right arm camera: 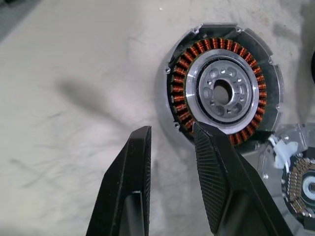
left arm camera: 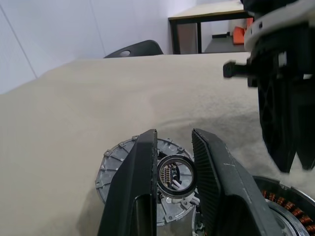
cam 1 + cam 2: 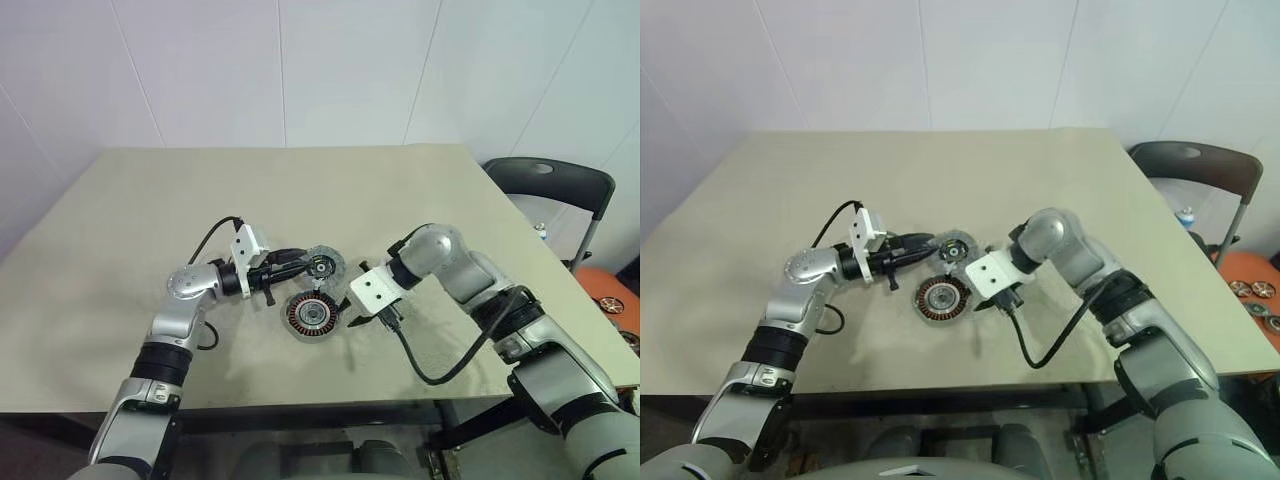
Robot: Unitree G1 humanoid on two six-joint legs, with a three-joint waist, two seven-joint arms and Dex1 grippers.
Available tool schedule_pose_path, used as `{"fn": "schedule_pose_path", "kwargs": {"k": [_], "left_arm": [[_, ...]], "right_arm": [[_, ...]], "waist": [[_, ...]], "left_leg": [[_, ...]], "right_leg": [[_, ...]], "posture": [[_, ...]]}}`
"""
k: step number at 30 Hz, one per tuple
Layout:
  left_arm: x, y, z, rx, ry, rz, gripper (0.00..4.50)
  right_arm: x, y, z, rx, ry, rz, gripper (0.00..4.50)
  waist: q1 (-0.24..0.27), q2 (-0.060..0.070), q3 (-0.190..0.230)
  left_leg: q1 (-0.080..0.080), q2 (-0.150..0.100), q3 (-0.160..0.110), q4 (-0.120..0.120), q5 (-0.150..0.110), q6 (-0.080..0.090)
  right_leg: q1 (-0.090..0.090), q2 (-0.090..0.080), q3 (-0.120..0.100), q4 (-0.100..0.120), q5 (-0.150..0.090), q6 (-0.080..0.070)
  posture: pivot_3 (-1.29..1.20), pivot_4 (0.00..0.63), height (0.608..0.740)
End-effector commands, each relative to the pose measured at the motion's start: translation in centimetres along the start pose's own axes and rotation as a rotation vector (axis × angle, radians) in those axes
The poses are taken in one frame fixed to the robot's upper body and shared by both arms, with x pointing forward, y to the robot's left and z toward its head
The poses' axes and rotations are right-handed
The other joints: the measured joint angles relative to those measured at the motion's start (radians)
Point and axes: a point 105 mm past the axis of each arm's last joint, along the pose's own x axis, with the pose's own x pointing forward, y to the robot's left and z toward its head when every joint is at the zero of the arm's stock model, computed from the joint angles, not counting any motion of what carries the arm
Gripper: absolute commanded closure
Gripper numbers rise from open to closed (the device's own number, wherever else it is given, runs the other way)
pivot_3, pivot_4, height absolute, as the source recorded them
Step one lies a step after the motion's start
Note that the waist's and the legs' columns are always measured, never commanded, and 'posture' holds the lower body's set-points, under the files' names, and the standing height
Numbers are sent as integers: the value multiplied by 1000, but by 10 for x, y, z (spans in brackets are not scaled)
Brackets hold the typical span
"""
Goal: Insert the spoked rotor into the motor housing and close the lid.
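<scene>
My left gripper (image 2: 173, 183) pinches a small dark ring near the flat-lying ribbed grey lid disc (image 2: 118, 164), just beside the copper-wound round housing (image 1: 221, 91); my right gripper (image 1: 172, 142) stands spread, empty.

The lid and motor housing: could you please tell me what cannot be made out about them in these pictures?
- Lid: left wrist view, the left gripper's fingers cover much of its face; right wrist view, the picture's edge cuts it off.
- Motor housing: left wrist view, cut off at the corner.
- Spoked rotor: not in the housing; too small in the eye views.
</scene>
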Motion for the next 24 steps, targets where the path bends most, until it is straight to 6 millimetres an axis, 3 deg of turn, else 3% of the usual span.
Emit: {"fn": "schedule_pose_path", "kwargs": {"k": [1, 5, 11, 24], "left_arm": [[-4, 3, 14, 41, -28, -9, 3756], [-12, 1, 21, 42, -29, -22, 3756], [-17, -17, 12, -16, 1, -60, 3756], [18, -27, -4, -80, -12, -55, 3756]], "right_arm": [[-14, -7, 8, 2, -35, -53, 3075], [-20, -14, -4, 35, -1, -134, 3075], [-17, -17, -11, 80, -15, -217, 3075], [-9, -5, -11, 98, -16, -222, 3075]], "waist": [[-1, 0, 0], [-1, 0, 0], [-1, 0, 0], [1, 0, 0]], "left_leg": [[0, 0, 0, 0, 0, 0], [0, 0, 0, 0, 0, 0], [-1, -1, 0, -2, 0, 0], [-1, -1, 0, -1, 0, 0]], "right_leg": [[0, 0, 0, 0, 0, 0], [0, -1, 0, 0, 0, 0], [-1, -5, 0, 0, 0, 0], [-2, -5, 0, -1, 0, -1]], "posture": [[0, 0, 740], [0, 0, 740], [0, 0, 740], [0, 0, 740]]}}
